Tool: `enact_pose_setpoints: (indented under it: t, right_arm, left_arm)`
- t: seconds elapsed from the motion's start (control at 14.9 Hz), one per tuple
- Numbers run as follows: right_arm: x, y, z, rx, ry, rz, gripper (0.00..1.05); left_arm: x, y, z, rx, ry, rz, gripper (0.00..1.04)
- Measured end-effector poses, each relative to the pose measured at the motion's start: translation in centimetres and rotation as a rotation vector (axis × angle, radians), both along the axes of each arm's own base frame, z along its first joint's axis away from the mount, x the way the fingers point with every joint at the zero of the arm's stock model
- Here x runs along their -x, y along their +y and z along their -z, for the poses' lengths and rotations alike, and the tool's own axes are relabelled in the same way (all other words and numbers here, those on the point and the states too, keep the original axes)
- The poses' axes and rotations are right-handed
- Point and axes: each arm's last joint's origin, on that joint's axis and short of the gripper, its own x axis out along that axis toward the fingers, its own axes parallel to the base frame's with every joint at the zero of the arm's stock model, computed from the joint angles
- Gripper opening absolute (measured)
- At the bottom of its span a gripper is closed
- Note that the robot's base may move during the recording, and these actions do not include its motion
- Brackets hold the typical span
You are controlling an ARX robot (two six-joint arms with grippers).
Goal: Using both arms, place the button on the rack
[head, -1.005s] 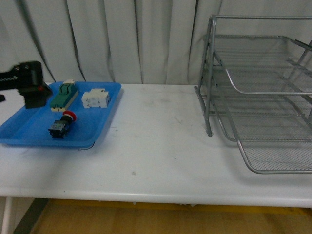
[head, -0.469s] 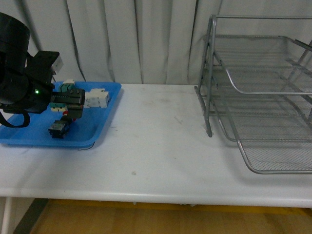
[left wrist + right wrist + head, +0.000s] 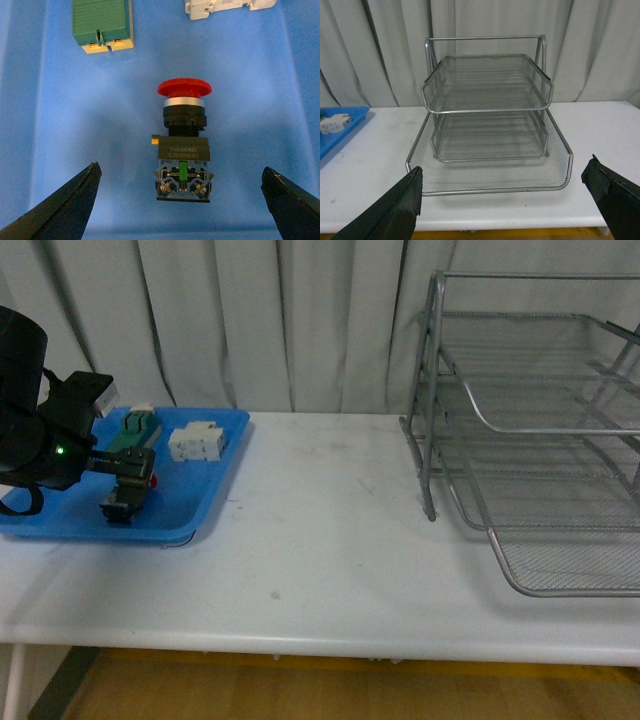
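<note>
Over blue tray [image 3: 70, 512], L tool [image 3: 180, 170] spread astride button [image 3: 183, 145], no grip yet; R tool [image 3: 502, 169] spread too, facing rack [image 3: 487, 82]. Pickup, prob. handover & placing all to do.

The white table [image 3: 330, 540] bears a blue tray [image 3: 198, 504] left, the rack [image 3: 570, 560] right.

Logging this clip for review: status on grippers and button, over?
Left gripper open, straddling the button, no contact. Right gripper open, facing the rack. Button lying in the blue tray, nothing blocking the grasp.
</note>
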Motion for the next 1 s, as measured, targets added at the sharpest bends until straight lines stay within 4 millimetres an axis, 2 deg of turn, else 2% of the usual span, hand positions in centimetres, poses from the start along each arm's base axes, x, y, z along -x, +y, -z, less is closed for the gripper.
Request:
enact_pose_setpoints:
  t: [0.67,0.74,1.0]
  right_arm:
    - [0.0,0.0,0.0,0.0,0.0,0.0,0.98]
    - [0.0,0.0,0.0,0.0,0.0,0.0,0.98]
    - [0.0,0.0,0.0,0.0,0.0,0.0,0.98]
  left_arm:
    - [-2.2,-0.6,2.7,-0.024,0.073,-0.018,0.98]
    - [-2.3,-0.6,3.0,-0.036,0.08,-0.027,0.92]
    - [-2.4,-0.5,3.3,-0.035,0.085,-0.03,0.5]
